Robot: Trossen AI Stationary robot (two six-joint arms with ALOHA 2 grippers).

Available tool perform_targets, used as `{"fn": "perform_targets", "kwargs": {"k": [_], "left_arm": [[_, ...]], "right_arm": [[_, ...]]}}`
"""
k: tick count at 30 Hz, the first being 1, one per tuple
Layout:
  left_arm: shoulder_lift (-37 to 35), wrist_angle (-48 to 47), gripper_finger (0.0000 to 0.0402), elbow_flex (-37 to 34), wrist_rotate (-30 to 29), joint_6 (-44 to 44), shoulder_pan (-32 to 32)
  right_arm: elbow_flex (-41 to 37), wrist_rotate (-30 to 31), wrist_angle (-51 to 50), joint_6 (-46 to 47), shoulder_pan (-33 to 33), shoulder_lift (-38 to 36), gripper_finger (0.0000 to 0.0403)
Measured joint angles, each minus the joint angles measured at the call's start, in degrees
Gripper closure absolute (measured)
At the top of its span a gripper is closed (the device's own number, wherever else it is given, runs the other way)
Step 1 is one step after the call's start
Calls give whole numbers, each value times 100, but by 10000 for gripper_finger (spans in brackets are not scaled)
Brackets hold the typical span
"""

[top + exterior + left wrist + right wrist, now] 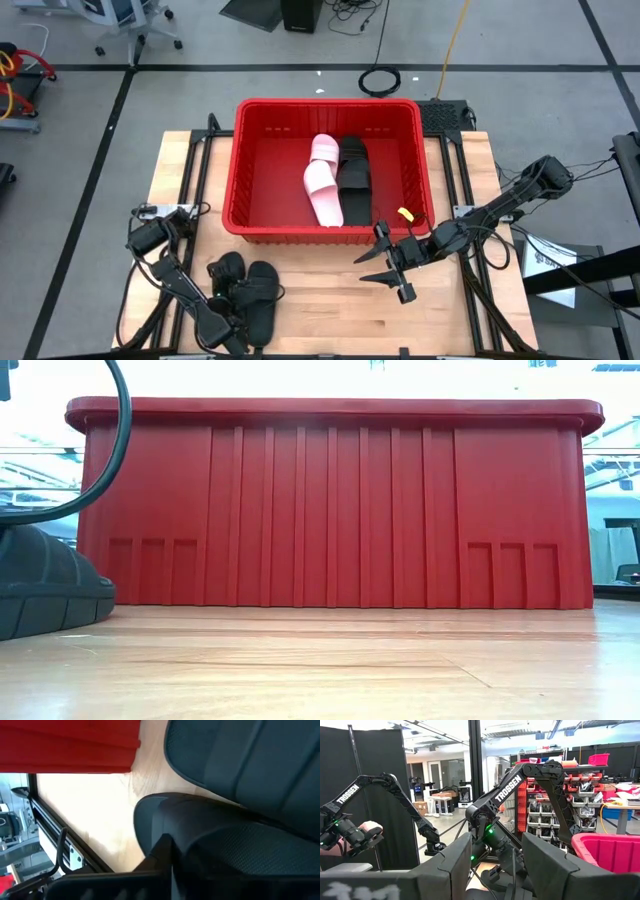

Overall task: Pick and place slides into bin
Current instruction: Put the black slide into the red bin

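The left gripper (238, 322) is low, fingers closed; the right gripper (388, 268) hovers with fingers spread apart.

bin (335, 505) | red, on table (320, 665) | black slide (45, 585) beside

The bin (262, 160) was bright red all over, its outer wall marked with plain vertical ribs of the same red; inside it lay one pale pink slide (322, 178) beside one matte black slide (353, 178); the black slides on the worktop (250, 295) were matte black too. The worktop (330, 310) was pale blond wood with fine grain lines; both arms were dark, the left arm (530, 782) lettered in white; the right claw (392, 262) was black, a small yellow tag (405, 214) near it.
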Motion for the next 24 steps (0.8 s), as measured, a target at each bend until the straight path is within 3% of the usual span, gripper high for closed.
{"fn": "perform_targets", "kwargs": {"k": [13,19,24], "left_arm": [[-80,-340,400,70,532,-298,-110],[-549,-366,400,185,419,-629,-286],[-1158,-383,401,303,-20,-848,-491]], "right_arm": [[0,0,-2,-4,0,-1,238],[0,0,-2,-5,2,-1,238],[0,0,-28,-106,2,1,238]]}}
